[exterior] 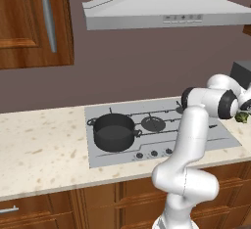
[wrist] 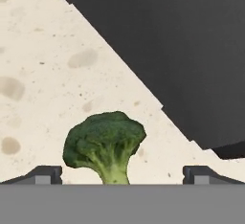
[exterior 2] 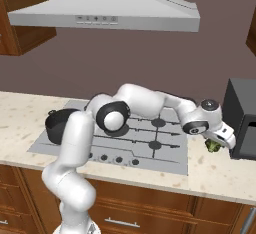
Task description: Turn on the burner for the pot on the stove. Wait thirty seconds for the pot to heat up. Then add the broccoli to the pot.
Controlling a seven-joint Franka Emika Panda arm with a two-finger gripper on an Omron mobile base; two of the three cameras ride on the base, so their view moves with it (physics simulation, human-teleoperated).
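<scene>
hand view shows the gripper (wrist: pixel 122 175) spread wide and holding nothing, its two tips either side of the broccoli (wrist: pixel 105 145), which lies on the speckled counter (wrist: pixel 43 74) beside a dark box (wrist: pixel 182 50). right of the stove (exterior 2: pixel 150 143), that broccoli sits under the hand; the pot (exterior: pixel 113 132) stands on the stove's left burner.
</scene>
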